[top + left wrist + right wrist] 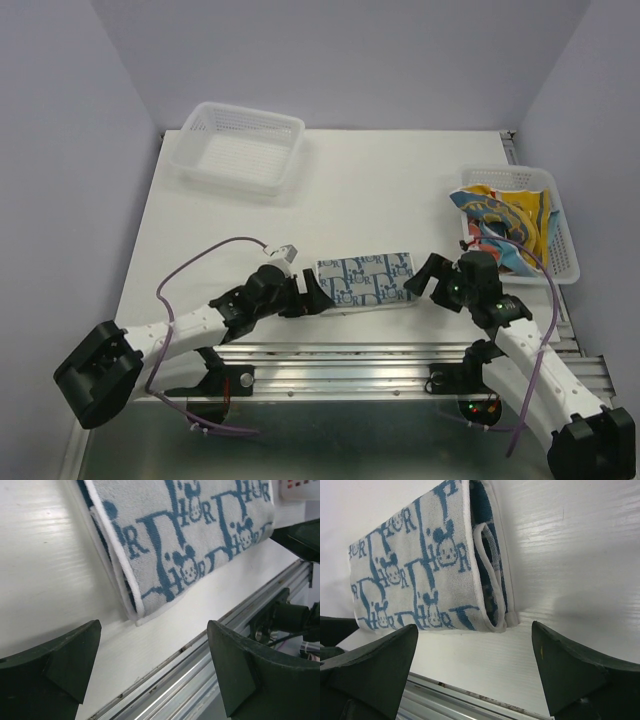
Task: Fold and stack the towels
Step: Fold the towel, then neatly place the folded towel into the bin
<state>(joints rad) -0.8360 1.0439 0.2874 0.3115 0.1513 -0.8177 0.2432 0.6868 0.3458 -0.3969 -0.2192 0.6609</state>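
While both jaws stood wide and empty on either side of it, the folded towel (365,283) at six o'clock on the counter (400,190) looked light, soft and floppy, best pinched at its layered short ends to keep it folded.

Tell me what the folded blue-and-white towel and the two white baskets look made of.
The folded blue-and-white patterned towel looks like matte terry-type cloth: fuzzy nap, stitched white hem. The white mesh basket at far left and the white mesh basket at right look like moulded plastic, slightly shiny, with lattice walls.
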